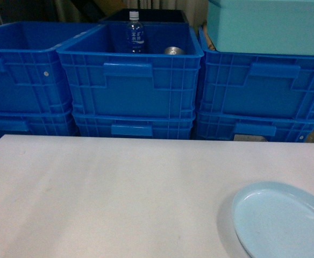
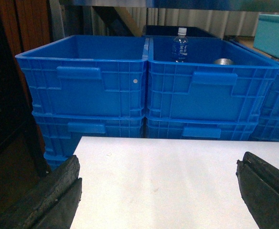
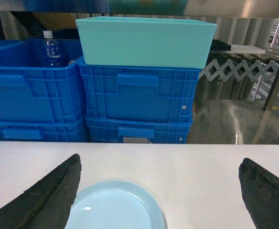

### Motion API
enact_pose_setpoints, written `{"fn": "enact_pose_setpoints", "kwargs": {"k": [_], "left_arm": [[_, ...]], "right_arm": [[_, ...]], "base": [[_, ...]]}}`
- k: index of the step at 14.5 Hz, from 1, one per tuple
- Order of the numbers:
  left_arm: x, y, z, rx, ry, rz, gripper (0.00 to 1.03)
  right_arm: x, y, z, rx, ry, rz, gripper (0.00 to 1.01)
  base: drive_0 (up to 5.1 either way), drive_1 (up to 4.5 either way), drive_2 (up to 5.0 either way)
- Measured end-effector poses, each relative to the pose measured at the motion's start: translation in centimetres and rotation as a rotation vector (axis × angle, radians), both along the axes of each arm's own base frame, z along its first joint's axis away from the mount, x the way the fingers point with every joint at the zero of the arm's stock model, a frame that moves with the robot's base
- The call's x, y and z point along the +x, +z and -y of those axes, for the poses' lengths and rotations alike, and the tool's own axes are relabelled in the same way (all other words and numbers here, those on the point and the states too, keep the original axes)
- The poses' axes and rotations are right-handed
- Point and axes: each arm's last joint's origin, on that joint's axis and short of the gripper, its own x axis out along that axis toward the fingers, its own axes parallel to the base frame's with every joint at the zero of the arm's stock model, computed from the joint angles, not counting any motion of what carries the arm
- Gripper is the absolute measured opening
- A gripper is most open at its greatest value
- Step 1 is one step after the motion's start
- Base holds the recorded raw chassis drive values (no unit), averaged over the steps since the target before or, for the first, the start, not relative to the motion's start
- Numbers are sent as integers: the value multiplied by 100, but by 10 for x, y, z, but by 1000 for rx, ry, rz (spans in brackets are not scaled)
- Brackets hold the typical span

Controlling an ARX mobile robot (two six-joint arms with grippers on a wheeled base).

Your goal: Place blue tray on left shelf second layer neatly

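My head camera looks forward and slightly down over the white table (image 1: 119, 193), with the stacked blue crates (image 1: 130, 75) close behind it at 12 o'clock and the blue tray (image 1: 283, 220) cut off at 5 o'clock. My left wrist camera sits low at the table's near left edge, facing the same crates level, and shares the water bottle (image 2: 179, 44) with both other views. My right wrist camera looks level from just above the tray (image 3: 114, 206), facing the turquoise box (image 3: 144, 40).

My pale sky-blue tray (image 1: 283, 223) lay on the white table (image 1: 108, 193); at twelve o'clock stood deep blue ribbed crates (image 1: 130, 75), a turquoise box (image 1: 270, 27) at two
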Motion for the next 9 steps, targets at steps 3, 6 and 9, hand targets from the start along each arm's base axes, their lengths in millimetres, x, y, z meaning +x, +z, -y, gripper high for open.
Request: {"fn": "enact_pose_setpoints", "kwargs": {"k": [3,6,9], "left_arm": [[0,0,0,0,0,0,98],[0,0,0,0,0,0,98],[0,0,0,0,0,0,98]], "right_arm": [[0,0,0,0,0,0,98],[0,0,0,0,0,0,98],[0,0,0,0,0,0,98]], "base": [[0,0,0],[0,0,0],[0,0,0]]}}
